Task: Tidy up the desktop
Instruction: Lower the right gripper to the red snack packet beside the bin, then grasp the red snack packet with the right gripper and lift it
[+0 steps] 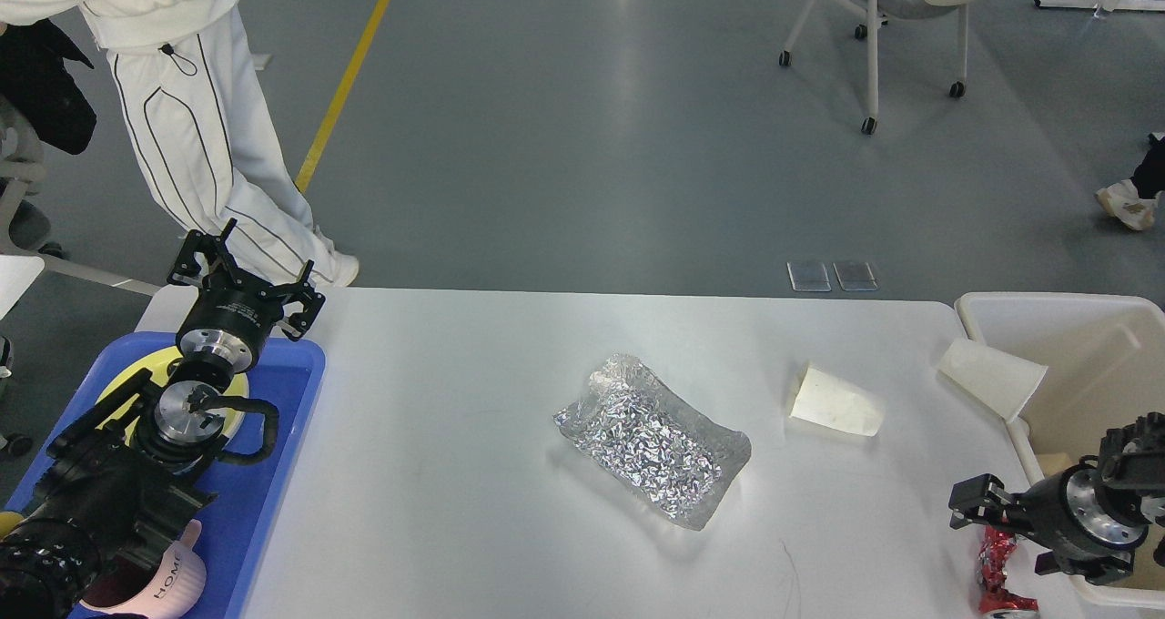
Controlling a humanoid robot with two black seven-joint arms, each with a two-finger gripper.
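Note:
On the white desktop (455,437) a crumpled silver foil bag (651,437) lies flat in the middle. To its right a white paper cup (837,402) rests on its side. A crushed red can (995,575) lies at the near right edge. My right gripper (1001,532) hangs open just over the can's top, one finger to the can's left and the other to its right, partly hiding it. My left gripper (241,268) is open and empty above the far corner of the blue tray (273,473).
A cream bin (1056,314) stands at the right edge, with a second paper cup (992,375) leaning over its rim and some trash inside. The tray holds a yellow plate (118,387) and a pink mug (173,583). A person (182,127) stands beyond the far left corner.

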